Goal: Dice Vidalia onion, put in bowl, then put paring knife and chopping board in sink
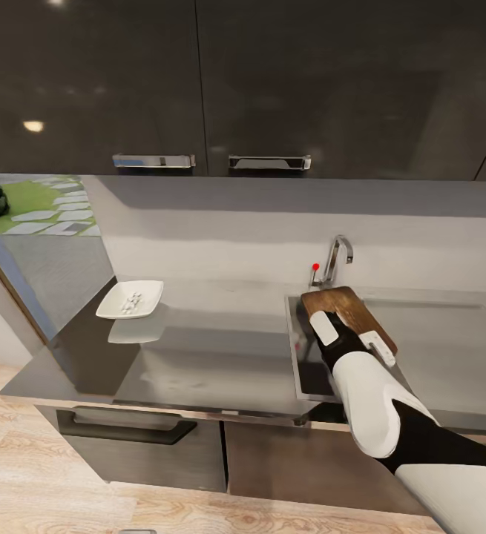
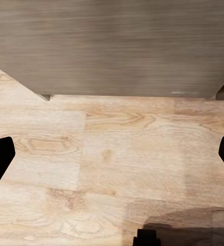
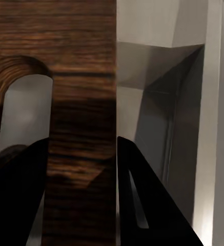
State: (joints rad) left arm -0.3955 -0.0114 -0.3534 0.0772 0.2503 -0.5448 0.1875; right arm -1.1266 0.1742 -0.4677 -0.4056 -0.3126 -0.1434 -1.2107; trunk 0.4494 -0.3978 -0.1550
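Onion pieces (image 1: 132, 302), small white cubes, lie in the white bowl (image 1: 129, 300), which stands on the countertop (image 1: 213, 348) well away to the left of my right gripper (image 1: 344, 320). So I judge the cutting and the filling of the bowl as finished. I cannot find the knife; a small red mark beside the tap may be its handle, but it is too small to tell.

My right gripper is closed on the chopping board (image 1: 346, 308), and I hold it over the basin, just in front of the curved steel tap (image 1: 337, 256). In the right wrist view the two dark fingers (image 3: 142, 205) clamp the strip of board (image 3: 81, 102) between its slot hole and its edge. What is left, I think, is to lower the board in and let go.

The board is dark brown wood with clear grain and rounded corners. The sink is dull grey steel, and the countertop is smooth and glossy.

My left gripper (image 2: 112, 159) is spread wide and empty, hanging over the pale wooden floor (image 2: 117, 154).
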